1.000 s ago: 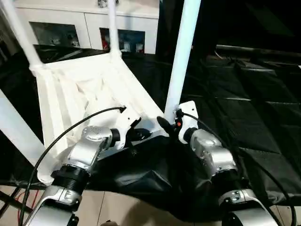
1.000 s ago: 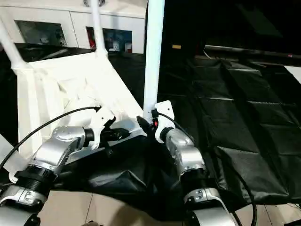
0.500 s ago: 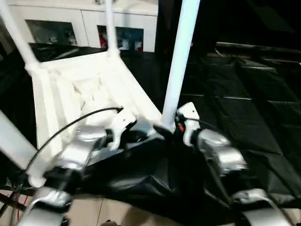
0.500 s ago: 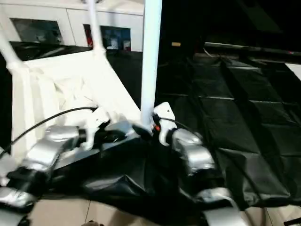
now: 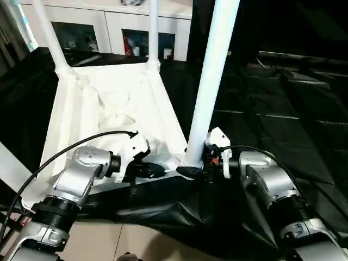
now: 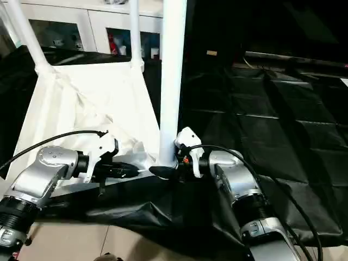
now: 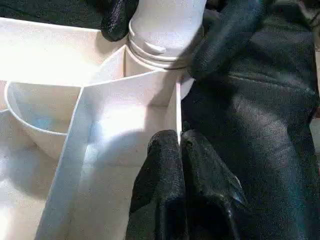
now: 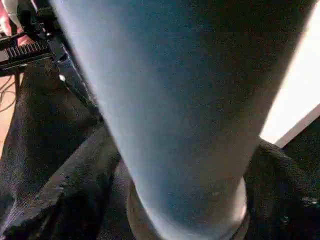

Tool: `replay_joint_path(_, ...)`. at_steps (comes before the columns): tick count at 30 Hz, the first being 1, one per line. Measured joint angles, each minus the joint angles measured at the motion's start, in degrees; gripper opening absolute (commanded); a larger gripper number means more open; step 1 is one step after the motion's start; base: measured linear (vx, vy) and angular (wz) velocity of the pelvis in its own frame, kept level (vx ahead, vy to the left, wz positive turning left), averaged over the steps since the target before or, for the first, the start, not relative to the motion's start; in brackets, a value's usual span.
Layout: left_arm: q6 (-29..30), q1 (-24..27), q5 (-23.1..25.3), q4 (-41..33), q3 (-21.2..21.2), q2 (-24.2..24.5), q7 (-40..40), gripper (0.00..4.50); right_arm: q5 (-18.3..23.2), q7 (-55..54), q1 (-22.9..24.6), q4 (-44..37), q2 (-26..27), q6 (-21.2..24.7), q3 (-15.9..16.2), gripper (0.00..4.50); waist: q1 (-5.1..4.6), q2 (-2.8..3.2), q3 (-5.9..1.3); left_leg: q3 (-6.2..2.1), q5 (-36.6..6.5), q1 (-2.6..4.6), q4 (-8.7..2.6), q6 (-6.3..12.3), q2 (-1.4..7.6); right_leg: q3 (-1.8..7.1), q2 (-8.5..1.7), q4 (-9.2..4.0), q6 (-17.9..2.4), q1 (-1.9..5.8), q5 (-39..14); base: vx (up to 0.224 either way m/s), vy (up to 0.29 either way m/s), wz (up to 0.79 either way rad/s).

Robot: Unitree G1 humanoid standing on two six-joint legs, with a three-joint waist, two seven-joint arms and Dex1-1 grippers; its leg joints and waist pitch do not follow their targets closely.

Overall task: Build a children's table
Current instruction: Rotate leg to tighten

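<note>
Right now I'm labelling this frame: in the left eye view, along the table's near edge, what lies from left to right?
Left gripper → base of the near leg → right gripper beside that base → black floor covering.

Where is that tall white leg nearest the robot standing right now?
In the head views, the leg stands upright in the near right corner socket of the upturned table top, between the left hand and right hand.

Both forearms are rounded silver metal casings ending in ribbed black collars near the elbows. Each wrist carries a white plastic housing, and a thin black cable loops from it. The left hand point(image 5: 155, 169) and right hand point(image 5: 191, 172) have matte black fingers.
</note>
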Motion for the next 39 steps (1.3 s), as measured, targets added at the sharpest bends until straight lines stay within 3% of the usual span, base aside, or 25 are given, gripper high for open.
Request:
replay_joint_path(9, 0.4, 0.1, 0.0, 0.2, 0.2, -0.5, 0.7, 0.0, 0.8, -2.8, 1.4, -1.0, 1.1, 1.2, -1.3, 2.74, 0.45, 0.0, -0.01, 0.0, 0.0, 0.1, 0.04, 0.0, 0.0, 0.01, 0.0, 0.04, 0.0, 0.07, 0.0, 0.0, 0.0, 0.0)
replay_joint_path(18, 1.3, -2.9, 1.8, 5.6, 2.7, -6.9, 12.7, 0.0, -0.6, -26.0, -0.1, 3.3, 9.7, 1.2, -8.1, 2.61, -0.88, 0.0, 0.0, -0.02, 0.0, 0.29, -0.02, -0.05, -0.02, 0.03, 0.0, 0.08, 0.2, 0.1, 0.1, 0.0, 0.0, 0.0)
replay_joint_path(24, 2.1, -5.1, 3.1, 8.5, 3.3, -11.3, 20.1, 0.0, -1.4, -39.3, -2.9, 7.3, 13.7, -0.1, -11.4, 2.61, -0.95, 0.03, 0.0, -0.02, 0.1, 0.25, -0.01, -0.08, -0.04, 0.06, -0.01, 0.01, 0.2, 0.08, 0.1, 0.0, 0.0, 0.0)
replay_joint_path(27, 2.1, -5.3, 3.4, 8.5, 3.4, -12.0, 20.7, 0.0, -1.7, -39.4, -2.8, 8.1, 13.7, -2.1, -11.8, 3.3, -0.85, 0.06, -0.01, -0.02, 0.1, 0.2, -0.03, -0.09, -0.04, 0.07, -0.01, 0.02, 0.2, 0.07, 0.2, 0.0, 0.0, 0.0)
replay_joint_path(33, 2.0, -5.4, 3.4, 8.1, 3.4, -12.0, 20.4, 0.0, -1.6, -37.0, -2.7, 7.7, 13.4, -2.4, -11.8, 3.8, -0.84, 0.1, -0.02, -0.02, 0.1, 0.16, -0.13, -0.09, -0.03, 0.05, 0.0, 0.02, 0.0, 0.04, 0.3, 0.0, 0.0, 0.0)
replay_joint_path(39, 1.2, -3.7, 2.8, 5.5, 3.0, -8.7, 14.8, 0.0, -1.1, -21.8, -1.0, 4.3, 7.3, -1.2, -8.0, 3.8, -0.82, 0.06, 0.0, -0.01, 0.1, 0.06, -0.09, -0.08, -0.02, 0.05, 0.0, -0.05, 0.1, 0.01, 0.2, 0.0, 0.0, 0.0)
